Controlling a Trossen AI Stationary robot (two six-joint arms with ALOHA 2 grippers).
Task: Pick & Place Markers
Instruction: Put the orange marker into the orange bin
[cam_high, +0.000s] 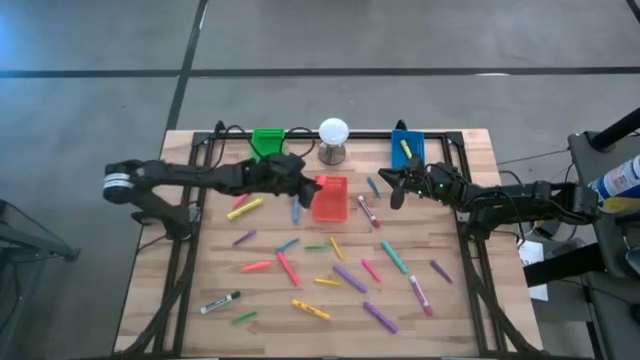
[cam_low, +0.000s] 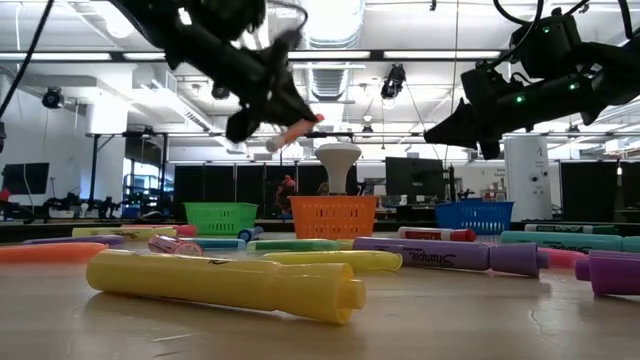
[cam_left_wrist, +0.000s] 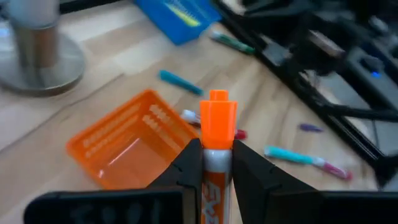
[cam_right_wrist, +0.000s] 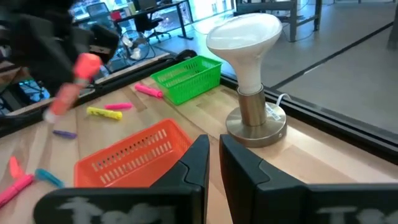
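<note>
My left gripper (cam_high: 303, 188) is above the table beside the orange bin (cam_high: 330, 200), shut on a marker with an orange cap (cam_left_wrist: 217, 115). The low view shows that marker (cam_low: 295, 133) in the air above the orange bin (cam_low: 333, 215). My right gripper (cam_high: 392, 188) hovers to the right of the bin, shut and empty (cam_right_wrist: 214, 155). Several markers (cam_high: 350, 278) in pink, yellow, green, purple and blue lie flat on the wood. A white-and-black one (cam_high: 220, 302) lies near the near left corner. My left gripper pinches the marker between its two fingers by the white barrel (cam_left_wrist: 217, 160), just behind the orange cap. The marker lies along the fingers and its cap end sticks out past the fingertips. It is lifted clear of the table and tilted, over the orange bin's left side.
A green bin (cam_high: 267, 142) and a blue bin (cam_high: 407, 147) holding a yellow marker stand at the far edge. Between them is a white ball on a grey stand (cam_high: 333, 138). Black frame rails (cam_high: 465, 230) run along the table's left and right sides.
</note>
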